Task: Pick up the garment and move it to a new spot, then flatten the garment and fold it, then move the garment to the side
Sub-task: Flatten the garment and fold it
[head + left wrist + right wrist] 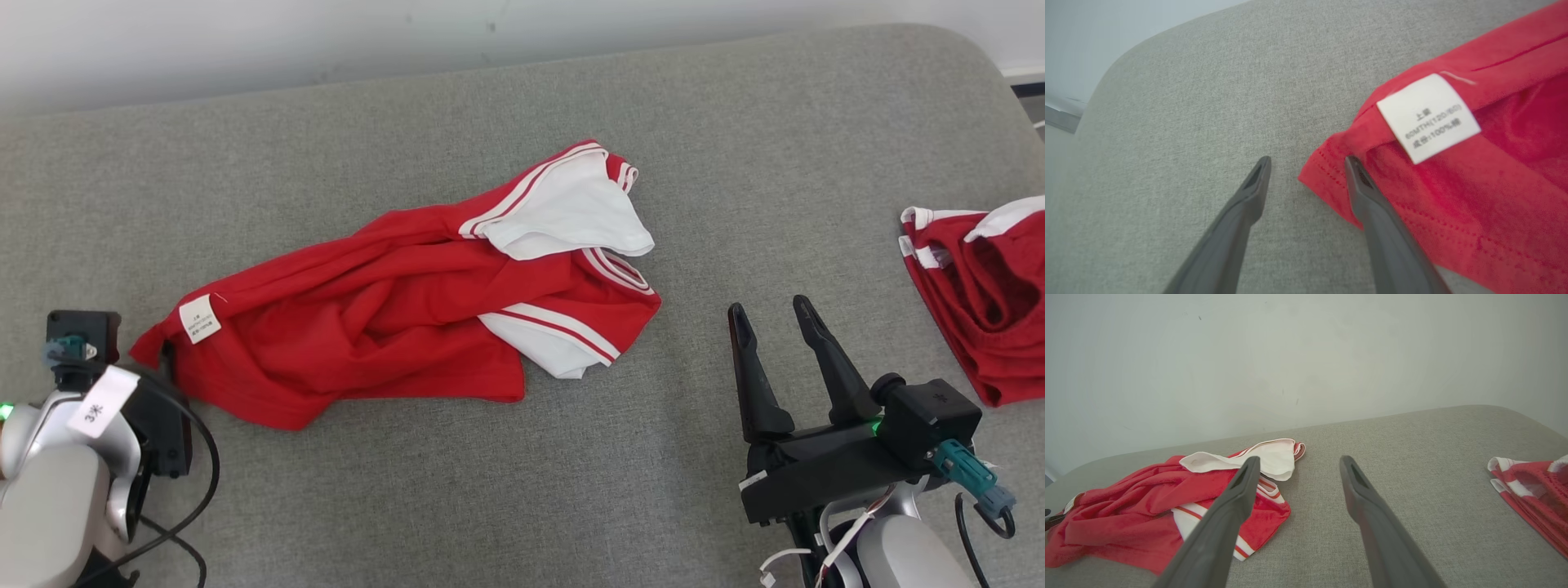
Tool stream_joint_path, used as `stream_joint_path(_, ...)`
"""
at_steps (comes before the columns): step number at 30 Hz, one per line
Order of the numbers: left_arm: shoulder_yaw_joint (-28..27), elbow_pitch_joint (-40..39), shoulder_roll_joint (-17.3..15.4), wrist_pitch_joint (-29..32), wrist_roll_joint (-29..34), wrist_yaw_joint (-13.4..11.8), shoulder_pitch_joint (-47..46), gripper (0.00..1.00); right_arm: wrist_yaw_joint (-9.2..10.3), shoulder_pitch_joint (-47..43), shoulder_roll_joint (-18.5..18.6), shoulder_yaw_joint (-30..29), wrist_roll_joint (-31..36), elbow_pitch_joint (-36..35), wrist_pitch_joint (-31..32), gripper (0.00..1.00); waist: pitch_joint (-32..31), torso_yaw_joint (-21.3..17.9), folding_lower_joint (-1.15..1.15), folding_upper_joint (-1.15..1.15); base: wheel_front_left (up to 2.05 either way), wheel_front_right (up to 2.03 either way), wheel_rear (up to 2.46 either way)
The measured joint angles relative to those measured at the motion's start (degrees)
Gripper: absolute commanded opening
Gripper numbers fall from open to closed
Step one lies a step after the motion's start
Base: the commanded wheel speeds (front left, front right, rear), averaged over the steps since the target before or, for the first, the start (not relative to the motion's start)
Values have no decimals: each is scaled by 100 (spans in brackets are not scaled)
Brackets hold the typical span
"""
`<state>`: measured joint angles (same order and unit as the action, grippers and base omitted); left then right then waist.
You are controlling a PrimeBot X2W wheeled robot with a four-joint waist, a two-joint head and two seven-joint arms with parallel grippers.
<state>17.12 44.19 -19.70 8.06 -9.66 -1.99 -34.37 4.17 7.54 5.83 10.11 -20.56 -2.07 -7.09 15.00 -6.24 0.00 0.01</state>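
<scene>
The garment [367, 327] is a red shirt with white, red-striped sleeves, lying crumpled across the middle of the grey cushion [506, 490]. Its white label [200, 318] sits at the left hem corner. My left gripper [1306, 163] is open right at that corner of the garment [1474, 196]. One finger [1376, 204] lies over the red hem just below the label [1427, 116], and the other rests over bare cushion. My right gripper [771, 308] stands open and empty over the cushion, to the right of the garment [1126, 510]. It is also seen in its own wrist view [1299, 459].
A second red and white garment [988, 302] lies bunched at the cushion's right edge, to the right of my right gripper; the right wrist view also shows this second garment [1531, 486]. A pale wall [245, 41] runs behind the cushion. Bare cushion lies in front of and behind the shirt.
</scene>
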Motion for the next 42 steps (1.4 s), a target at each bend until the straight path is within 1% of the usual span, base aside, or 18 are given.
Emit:
stream_joint_path(2,1,19,1,4,0,7,-57,91,-12,2,14,4,1,-7,2,100,29,-4,0,0,0,0,0)
stream_joint_path(3,2,54,7,7,0,10,-97,88,-12,5,24,5,1,-7,3,100,40,-5,0,0,0,0,0)
stream_joint_path(4,1,63,9,29,-2,44,-133,70,-12,4,37,8,1,-15,5,100,50,-6,0,0,0,0,0)
stream_joint_path(5,0,66,12,56,-4,58,-154,49,-12,5,48,7,2,-29,8,100,64,-7,0,0,0,0,0)
stream_joint_path(6,2,83,20,67,-5,60,-170,12,-12,8,60,5,8,-40,10,100,79,-7,0,0,0,0,0)
stream_joint_path(7,4,109,32,118,-15,109,-198,0,-12,8,76,0,24,-52,11,100,95,-6,0,0,0,0,0)
stream_joint_path(13,-5,168,253,253,-236,157,-323,0,-31,58,254,-33,78,-112,145,100,155,69,0,0,0,0,0)
stream_joint_path(16,-20,166,419,296,-300,157,-380,0,-215,338,438,-21,30,-37,521,100,180,138,0,0,0,0,0)
stream_joint_path(22,79,153,715,394,-300,157,-478,0,-744,1232,967,252,-186,236,1778,100,224,324,0,0,0,0,0)
stream_joint_path(23,99,145,754,401,-300,158,-487,0,-814,1390,1007,281,-250,272,1974,100,231,360,0,0,0,0,0)
stream_joint_path(25,158,124,823,419,-297,188,-518,0,-876,1711,1065,322,-401,422,2447,100,243,434,0,0,0,0,0)
stream_joint_path(29,253,90,918,464,-289,210,-609,0,-889,2345,1123,339,-677,868,3288,100,284,583,0,0,0,0,0)
stream_joint_path(33,300,73,1001,526,-289,288,-719,0,-847,2979,1027,248,-927,1428,3896,100,362,725,0,0,0,0,0)
stream_joint_path(36,352,64,1061,528,-289,310,-795,0,-676,3198,982,122,-1034,1820,4245,100,436,833,0,0,0,0,0)
stream_joint_path(37,364,62,1094,535,-289,342,-853,0,-541,3203,937,78,-1071,2016,4431,100,489,905,0,0,0,0,0)
stream_joint_path(40,367,53,1132,534,-290,355,-894,0,-508,3201,924,80,-1096,2146,4618,97,539,979,0,0,0,0,0)
stream_joint_path(41,369,54,1151,534,-290,360,-928,0,-471,3203,914,81,-1117,2202,4684,100,562,1014,0,0,0,0,0)
stream_joint_path(42,368,53,1155,534,-290,377,-953,0,-448,3203,877,76,-1154,2249,4746,100,585,1048,0,0,0,0,0)
